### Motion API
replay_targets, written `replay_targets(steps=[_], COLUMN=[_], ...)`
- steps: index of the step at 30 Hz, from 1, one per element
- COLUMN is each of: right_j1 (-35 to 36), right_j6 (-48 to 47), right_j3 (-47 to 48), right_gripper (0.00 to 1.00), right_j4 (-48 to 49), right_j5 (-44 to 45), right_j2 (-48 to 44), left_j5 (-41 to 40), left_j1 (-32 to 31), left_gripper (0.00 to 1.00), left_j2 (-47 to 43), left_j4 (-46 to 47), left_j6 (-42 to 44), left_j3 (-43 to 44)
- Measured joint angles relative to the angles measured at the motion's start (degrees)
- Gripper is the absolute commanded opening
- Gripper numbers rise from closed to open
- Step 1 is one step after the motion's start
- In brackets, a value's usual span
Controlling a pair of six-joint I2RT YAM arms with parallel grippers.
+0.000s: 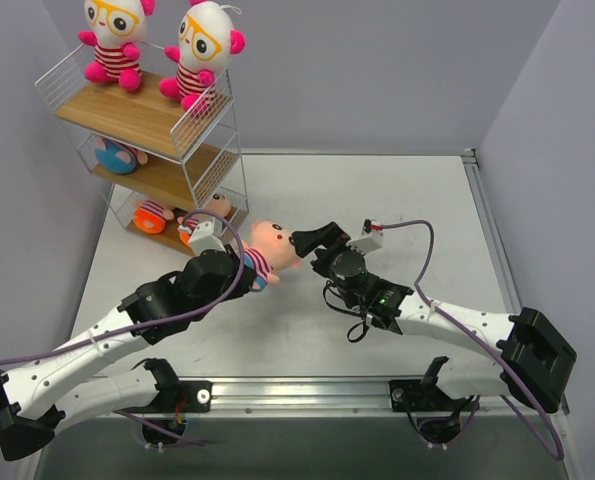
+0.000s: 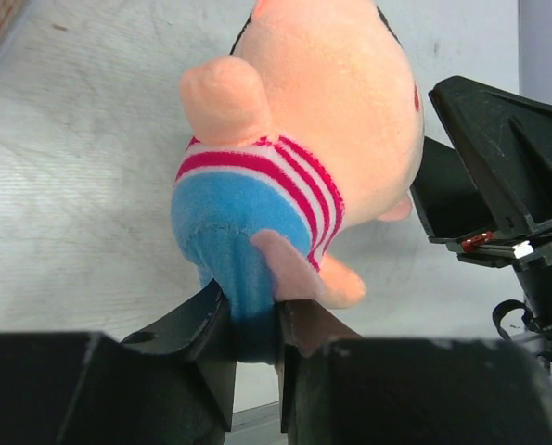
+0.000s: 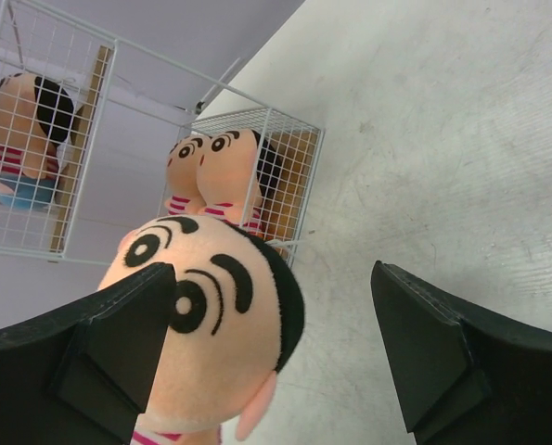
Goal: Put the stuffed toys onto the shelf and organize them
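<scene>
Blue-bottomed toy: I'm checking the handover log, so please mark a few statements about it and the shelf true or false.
1. The left gripper is shut on the blue-bottomed toy. True.
2. The right gripper is shut on its head. False: its jaws stand open either side of the head.
3. Two white-headed toys sit on the top tier of the shelf. True.
4. The bottom tier is empty. False: orange-bottomed toys lie there.

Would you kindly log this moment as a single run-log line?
left gripper: shut on blue-bottomed doll | right gripper: open by its head | shelf: holds five others
</scene>
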Motion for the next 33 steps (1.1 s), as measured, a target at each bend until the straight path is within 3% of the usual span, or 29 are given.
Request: replay_targets(steps=[4,8,17,24,28,33], right_j1=[0.0,0.0,0.0,0.0,0.0,0.0], right_j6=[-1.68,-3.26,-5.64,-6.91,-7.72,-8.2], right_j3=[0.31,0.92,1.53,1.55,1.55,1.55], right_gripper=[1.0,1.0,0.99,0.99,0.99,0.99], right_j4=[-1.27,-2.97,-5.18,-5.31,-5.29,-5.29], right_j5=[0.09,0.9,2.4,2.36,2.14,1.14], right_j2=[-0.28,-1.16,-2.21,-2.23,-2.21,-2.21], left_j5=[-2.23,-5.29,-13.38,-20.79,-22.4,-17.77], left_j1=[0.52,1.31,2.23,4.13,10.36,25.14], left_gripper=[0.09,0.03,0.02,0.02,0.02,0.02], left_j2=[-0.72,-1.05,-2.64,-2.25,-1.46,-2.23], left_j4=[-7.78,-16.92,-35.91,-43.08,-43.82,-38.6], left_j6=[2.01,3.58,3.69,2.49,6.01,15.91], left_j3=[4.57,10.47,24.04,28.22,28.28,27.69])
